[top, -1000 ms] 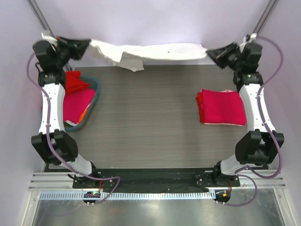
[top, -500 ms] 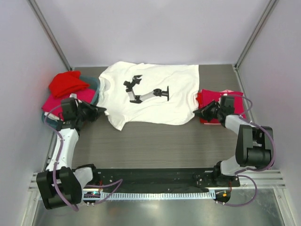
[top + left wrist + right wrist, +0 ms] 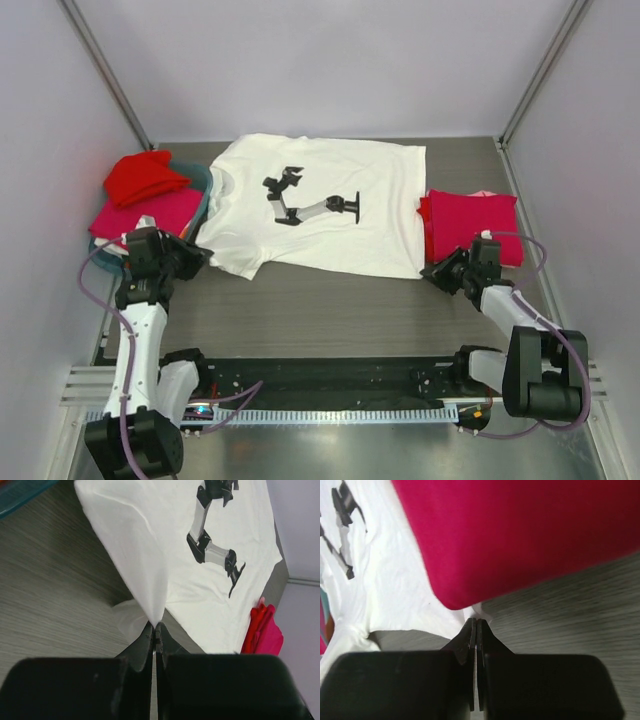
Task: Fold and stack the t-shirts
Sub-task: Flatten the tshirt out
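A lab test cell: plain pale walls (image 3: pixel 330 60), metal corner posts (image 3: pixel 105 72), a wood-grain table (image 3: pixel 330 300)

White t-shirt (image 3: pixel 340 240) lies spread, print up, on the worktop (image 3: pixel 330 310). Left tool (image 3: pixel 199 253) and right tool (image 3: pixel 431 272) pinch its near corners. A folded pink-red stack (image 3: pixel 475 225) touches its right edge.

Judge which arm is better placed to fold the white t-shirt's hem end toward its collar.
Probably right: the right end effector is shut on the hem corner of the white t-shirt, beside the red stack. The left end effector pinches the sleeve end by the basket.
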